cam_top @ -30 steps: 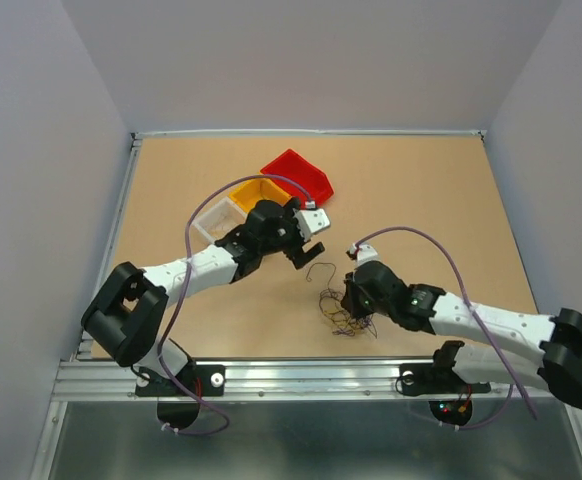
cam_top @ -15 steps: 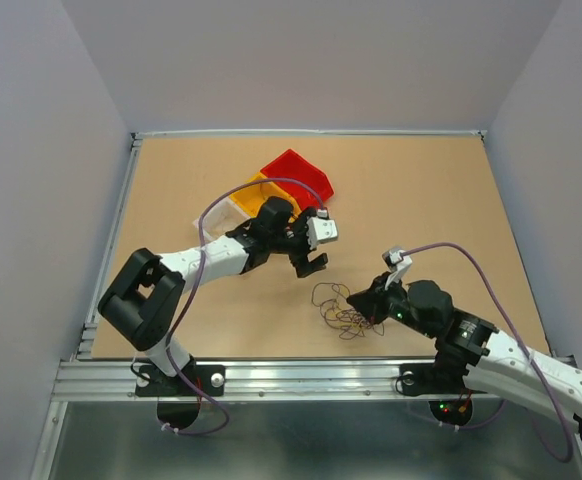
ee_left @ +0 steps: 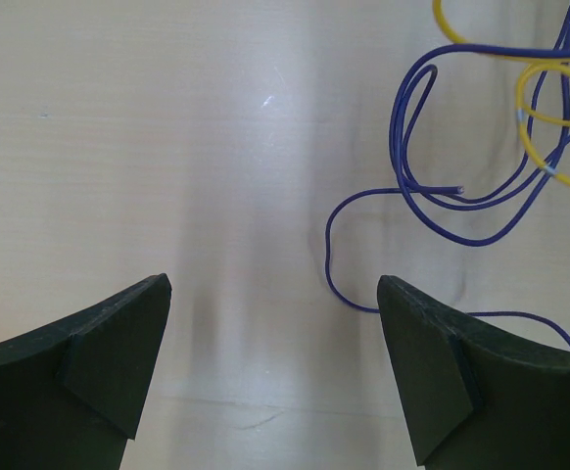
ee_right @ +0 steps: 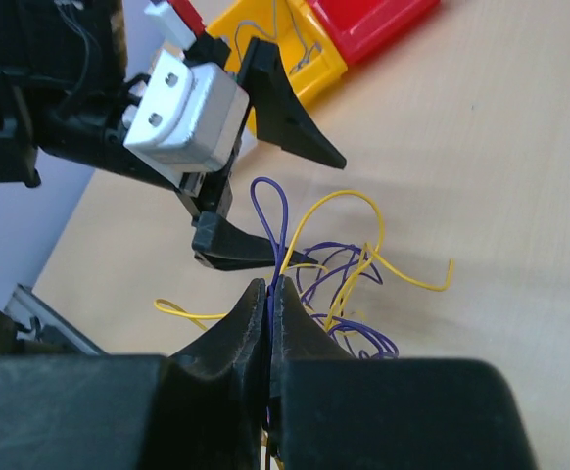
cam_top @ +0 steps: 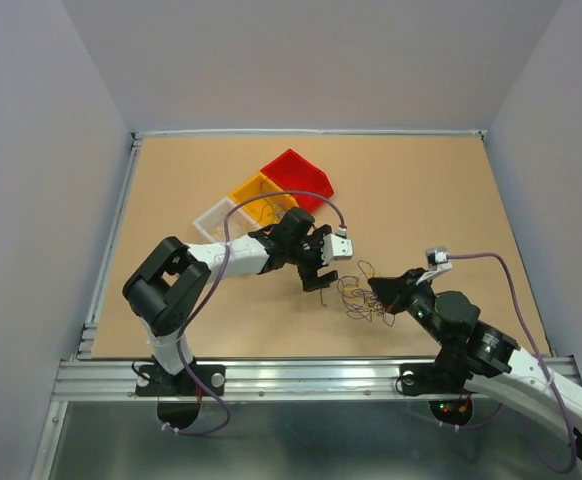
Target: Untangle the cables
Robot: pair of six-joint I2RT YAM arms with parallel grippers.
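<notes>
the cables (cam_top: 359, 297) hang in a loose purple-and-yellow clump from the raised right gripper over the tabletop (cam_top: 431, 190), about mid-width. the right gripper (ee_right: 268, 294) has its fingers pressed together on a purple strand at the clump's rim. the left gripper (ee_left: 273, 294) hovers just beside the clump, fingers spread wide, nothing between them. the likely trouble: a pull drags the whole clump along and tightens its loops, because nothing pins the other side; the hair-fine strand may also slip from the pinch.
</notes>
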